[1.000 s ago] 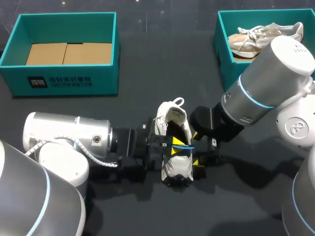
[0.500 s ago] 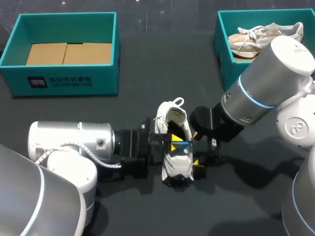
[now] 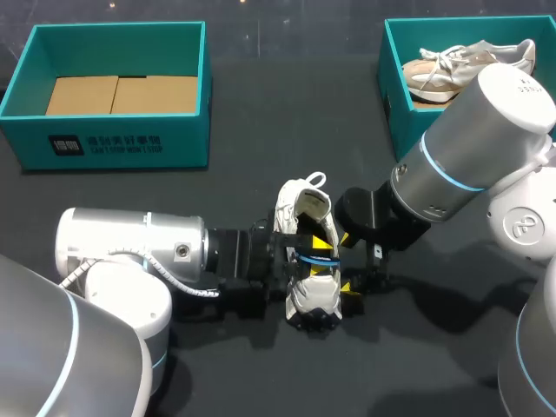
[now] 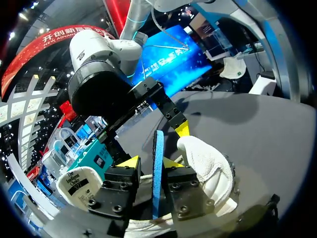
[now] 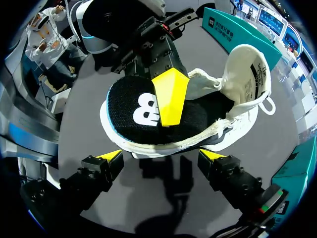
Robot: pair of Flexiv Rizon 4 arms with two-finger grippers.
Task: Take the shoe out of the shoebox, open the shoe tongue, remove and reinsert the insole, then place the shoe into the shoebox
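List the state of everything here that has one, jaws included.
shoe: out of box, on table, tongue pulled open
insole: at shoe's opening, not gripped
left gripper: jaws slightly open around insole
right gripper: jaws open
left shoebox: open, no shoe
right shoebox: open, second shoe inside

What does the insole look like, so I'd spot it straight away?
Near the middle of the dark table lies a white shoe. The insole is the thin flat piece at its opening, between the left gripper's slightly open jaws. Unlike the white shoe, it has a black face and a blue edge.
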